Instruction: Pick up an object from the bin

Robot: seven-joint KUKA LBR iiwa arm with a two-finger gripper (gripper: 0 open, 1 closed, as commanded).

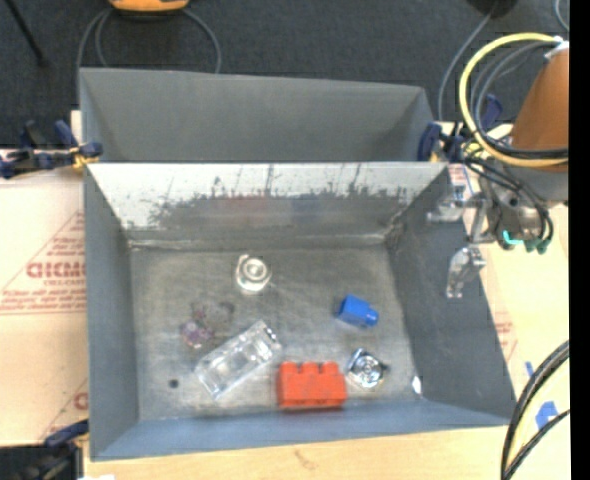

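My gripper hangs over the bin's sloping right wall, well above the floor, with nothing seen in it. Nearest to it, down to its left, lies a small blue block on the bin floor. Below that sits a shiny crumpled metallic piece, and beside it a red toy brick near the front wall.
A clear plastic box lies tilted left of the red brick. A small purplish clear piece is beside it, and a round whitish cap sits toward the back. The arm with its orange cover and cables reaches in from the right.
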